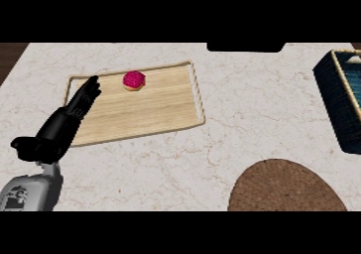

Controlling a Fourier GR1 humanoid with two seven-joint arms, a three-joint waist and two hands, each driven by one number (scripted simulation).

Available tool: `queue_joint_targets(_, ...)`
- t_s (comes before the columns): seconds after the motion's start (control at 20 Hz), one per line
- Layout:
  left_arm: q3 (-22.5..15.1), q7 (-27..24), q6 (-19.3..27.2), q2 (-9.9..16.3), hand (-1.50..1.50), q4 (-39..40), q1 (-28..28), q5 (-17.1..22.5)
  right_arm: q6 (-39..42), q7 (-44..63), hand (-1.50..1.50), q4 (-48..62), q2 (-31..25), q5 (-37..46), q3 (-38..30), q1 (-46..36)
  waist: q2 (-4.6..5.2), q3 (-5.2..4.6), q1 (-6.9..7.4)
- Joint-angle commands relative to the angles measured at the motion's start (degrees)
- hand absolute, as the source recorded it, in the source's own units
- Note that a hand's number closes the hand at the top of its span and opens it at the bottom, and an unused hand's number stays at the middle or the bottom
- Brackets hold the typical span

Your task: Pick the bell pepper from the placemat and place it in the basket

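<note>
The round brown woven placemat (286, 187) lies at the lower right, and nothing shows on it. No bell pepper is visible anywhere in the head view. The dark blue basket (337, 106) with a tan rim stands at the right edge, partly cut off. My left hand (60, 125) stretches up from the lower left with straight fingers (88, 92) over the left edge of a wooden tray, open and holding nothing. My right hand does not show.
The light wooden tray (157, 111) sits at the upper left of the marble counter. On it, just right of my fingertips, is a small magenta-topped item with a tan base (134, 80). A black object (246, 47) is at the counter's far edge.
</note>
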Motion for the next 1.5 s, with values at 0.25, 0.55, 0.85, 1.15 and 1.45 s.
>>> queue_joint_targets(0.25, -2.1, -0.8, 1.3, -2.2, 0.00, -0.9, 2.3, -2.1, 3.4, -17.5, 1.50, 28.5, -1.3, 7.6, 7.6, -10.1, 0.05, 0.06, 0.14)
queue_joint_targets(0.55, 1.2, -1.3, -0.2, 0.1, 0.00, 5.2, -3.0, -1.1, -1.7, -29.6, 1.50, 37.9, 2.6, 13.1, 8.1, -11.6, 0.05, 0.07, -0.69)
queue_joint_targets(0.85, -2.2, 3.9, 1.8, -3.4, 0.00, -3.0, 0.3, -2.1, -4.7, -39.8, 1.50, 47.1, 2.8, 17.5, 9.0, -14.9, -0.11, 0.09, -0.44)
queue_joint_targets(1.15, -1.0, 1.9, 1.3, -2.1, 0.00, -2.1, 0.9, -2.4, -4.5, -43.2, -1.50, 60.9, 0.0, 14.6, 3.7, -22.5, 0.04, 0.11, -0.04)
queue_joint_targets(1.45, 2.1, -2.6, -1.8, 0.7, 0.00, 0.7, 2.1, -0.6, -5.3, -49.9, -1.50, 68.4, -0.7, 18.3, 5.7, -26.8, 0.15, 0.10, 0.04)
